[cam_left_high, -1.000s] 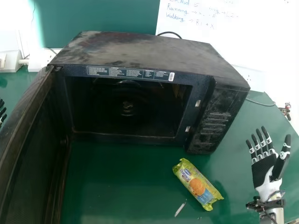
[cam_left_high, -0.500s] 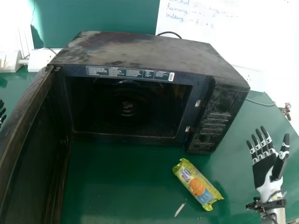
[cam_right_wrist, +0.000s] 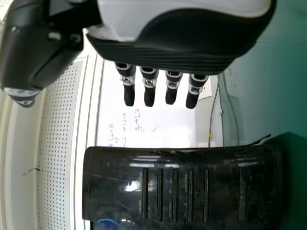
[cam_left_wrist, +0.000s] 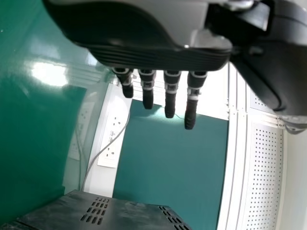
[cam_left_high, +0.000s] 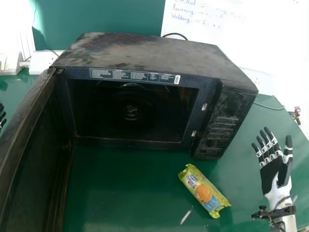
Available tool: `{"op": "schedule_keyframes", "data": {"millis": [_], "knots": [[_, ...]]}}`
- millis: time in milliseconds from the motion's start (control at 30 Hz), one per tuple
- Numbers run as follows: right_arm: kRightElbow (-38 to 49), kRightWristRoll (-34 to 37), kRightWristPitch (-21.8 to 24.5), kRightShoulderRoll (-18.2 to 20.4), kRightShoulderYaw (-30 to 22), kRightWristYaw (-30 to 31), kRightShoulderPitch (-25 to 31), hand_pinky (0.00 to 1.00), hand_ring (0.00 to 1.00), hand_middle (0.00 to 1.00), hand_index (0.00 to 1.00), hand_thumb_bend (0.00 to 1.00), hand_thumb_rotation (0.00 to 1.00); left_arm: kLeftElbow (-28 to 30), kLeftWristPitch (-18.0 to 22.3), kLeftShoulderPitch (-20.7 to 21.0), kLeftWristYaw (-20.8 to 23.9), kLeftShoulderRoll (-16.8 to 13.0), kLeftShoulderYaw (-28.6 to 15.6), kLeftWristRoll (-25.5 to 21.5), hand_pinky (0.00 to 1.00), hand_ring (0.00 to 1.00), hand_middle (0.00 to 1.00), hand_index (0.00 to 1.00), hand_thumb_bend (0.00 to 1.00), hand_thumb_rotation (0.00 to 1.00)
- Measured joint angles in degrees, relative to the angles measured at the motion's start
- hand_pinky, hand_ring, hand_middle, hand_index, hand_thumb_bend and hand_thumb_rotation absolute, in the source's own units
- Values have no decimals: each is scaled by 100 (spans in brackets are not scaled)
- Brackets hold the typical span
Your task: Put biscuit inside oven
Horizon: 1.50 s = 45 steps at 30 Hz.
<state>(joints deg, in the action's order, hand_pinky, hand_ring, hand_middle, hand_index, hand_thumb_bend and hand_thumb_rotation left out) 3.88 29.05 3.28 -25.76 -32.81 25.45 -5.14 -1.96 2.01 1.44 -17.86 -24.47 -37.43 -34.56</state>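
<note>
In the head view my right hand [cam_left_high: 273, 166] is over the table's right side, palm up, fingers straight, right of the biscuit packet. The right wrist view shows the same hand [cam_right_wrist: 168, 52] with its fingers extended. My left hand [cam_left_high: 2, 116] shows at the far left edge of the head view, beyond the oven door; in the left wrist view this hand [cam_left_wrist: 158, 55] has straight fingers. The yellow-green biscuit packet [cam_left_high: 204, 191] lies slantwise on the table before the oven's right front corner. The black oven [cam_left_high: 145, 55] stands with its door [cam_left_high: 36, 159] swung wide to the left and a dark cavity.
The green table [cam_left_high: 125, 188] carries a small white strip [cam_left_high: 186, 216] beside the packet. Socket boxes [cam_left_high: 42, 61] and cables are behind the oven at the left. A whiteboard [cam_left_high: 231, 38] with writing stands behind. The oven's control panel [cam_right_wrist: 177, 187] shows in the right wrist view.
My right hand has turned slightly and shifted a little up and left, its thumb now nearer its fingers. The packet and oven have stayed where they were.
</note>
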Motion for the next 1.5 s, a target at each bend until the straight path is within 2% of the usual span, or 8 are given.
{"op": "schedule_keyframes", "data": {"millis": [100, 200, 267, 467, 667, 1000, 1267, 1500], "knots": [[124, -247, -100, -68, 62, -15, 84, 100, 100, 100, 96, 97, 79, 0, 0, 0, -2, 0, 0, -3, 100, 98, 95, 83, 100, 100], [214, -527, -286, -112, 159, -26, 176, 100, 100, 100, 96, 92, 83, 0, 0, 0, -4, 0, 0, -2, 100, 98, 94, 82, 99, 100], [257, -670, -339, -116, 199, -76, 210, 100, 100, 99, 95, 91, 80, 2, 0, 0, -2, 0, 0, -1, 100, 98, 94, 82, 99, 100], [491, -1115, -396, -142, 301, -299, 337, 100, 100, 98, 95, 98, 75, 34, 0, -8, 39, 3, 0, 16, 100, 98, 94, 82, 100, 100], [575, -1550, -727, -179, 409, -365, 405, 98, 100, 97, 94, 93, 67, 85, 0, -29, 51, 14, 0, 15, 100, 98, 94, 83, 99, 100], [870, -2525, -1065, -285, 630, -642, 499, 91, 99, 98, 95, 95, 70, 156, 0, -61, 72, 44, 1, 13, 100, 98, 94, 83, 100, 100], [1341, -3335, -939, -416, 714, -871, 719, 99, 100, 100, 96, 97, 67, 189, 0, -79, 82, 53, 2, 19, 100, 98, 94, 83, 99, 100], [1723, -4012, -705, -421, 804, -1071, 871, 100, 99, 98, 94, 97, 64, 241, 0, -99, 115, 89, 3, 26, 100, 98, 94, 83, 100, 100]]}}
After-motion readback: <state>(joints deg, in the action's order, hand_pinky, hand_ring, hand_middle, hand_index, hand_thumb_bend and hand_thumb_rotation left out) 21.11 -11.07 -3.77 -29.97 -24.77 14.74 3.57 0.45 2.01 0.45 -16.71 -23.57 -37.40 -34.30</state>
